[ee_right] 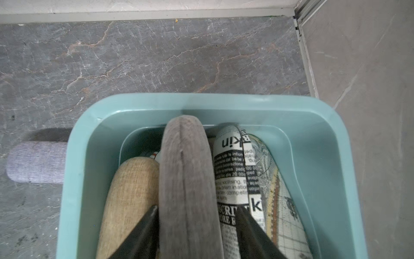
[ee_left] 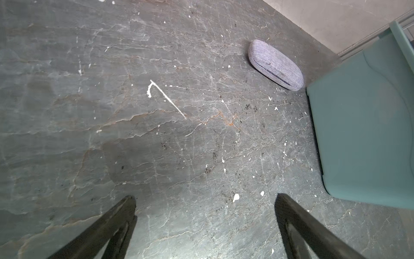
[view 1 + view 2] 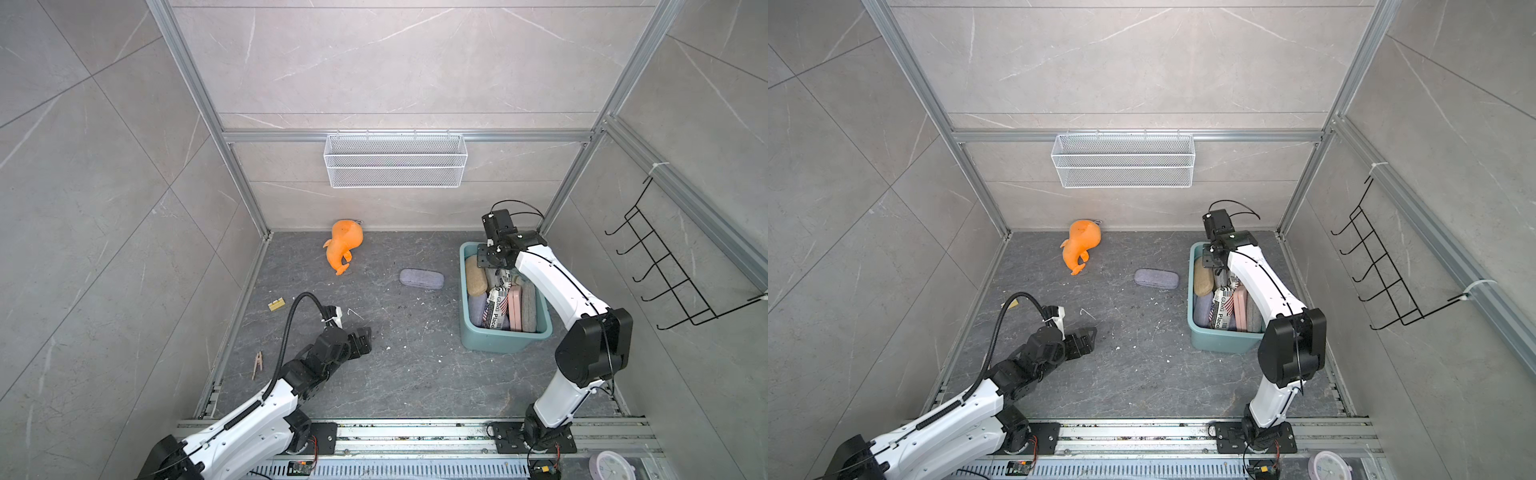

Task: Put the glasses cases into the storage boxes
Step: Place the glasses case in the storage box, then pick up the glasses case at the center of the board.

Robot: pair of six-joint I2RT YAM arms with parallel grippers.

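You have one teal tub (image 3: 505, 347), cases (image 3: 515, 307) packed uncountably inside; one lilac case (image 3: 422, 278), oblong, lies on the floor (image 3: 415, 365) nearby. Your left gripper (image 2: 206, 197) gapes; your right gripper (image 1: 197, 209) stands apart astride a grey case (image 1: 186, 168).

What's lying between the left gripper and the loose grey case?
Only bare, speckled floor separates left gripper and grey case; the left wrist view shows it.

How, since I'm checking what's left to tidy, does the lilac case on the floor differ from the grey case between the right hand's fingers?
The lilac case lies flat on the floor outside the teal tub; the grey case stands on edge inside it. No hand is near the lilac case; the right hand straddles the grey case. The lilac case is purplish, the grey case brownish. Both are closed, oblong, fabric-covered.
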